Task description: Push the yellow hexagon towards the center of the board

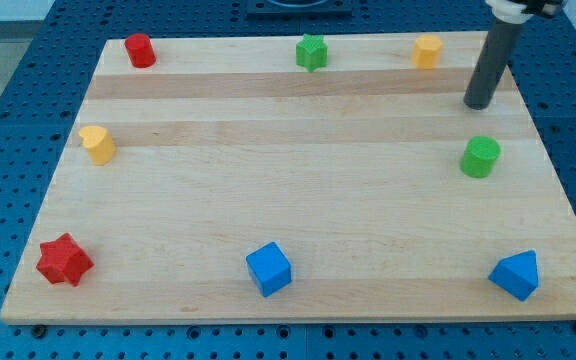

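Observation:
The yellow hexagon [427,51] stands near the top edge of the wooden board [288,210], right of the middle. My tip [478,104] rests on the board below and to the right of the hexagon, a short way apart from it. The green cylinder [480,157] stands just below my tip.
A green star [311,52] and a red cylinder [140,50] stand along the top edge. A yellow heart-like block [97,144] is at the left. A red star [64,260], a blue cube [268,268] and a blue triangular block [515,274] stand along the bottom.

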`<move>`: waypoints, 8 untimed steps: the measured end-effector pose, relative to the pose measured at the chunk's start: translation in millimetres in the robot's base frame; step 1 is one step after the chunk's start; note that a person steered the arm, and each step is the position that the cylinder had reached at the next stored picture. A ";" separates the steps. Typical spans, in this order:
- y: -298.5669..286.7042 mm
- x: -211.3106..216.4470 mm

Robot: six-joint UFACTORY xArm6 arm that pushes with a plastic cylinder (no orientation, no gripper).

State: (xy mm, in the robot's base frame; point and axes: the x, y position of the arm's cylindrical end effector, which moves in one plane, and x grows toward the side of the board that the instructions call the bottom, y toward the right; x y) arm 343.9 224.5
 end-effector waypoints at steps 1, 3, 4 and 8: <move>15.0 -1.8; 59.8 -94.2; 49.9 -119.0; -58.6 -88.8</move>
State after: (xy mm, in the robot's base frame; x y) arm 255.1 165.9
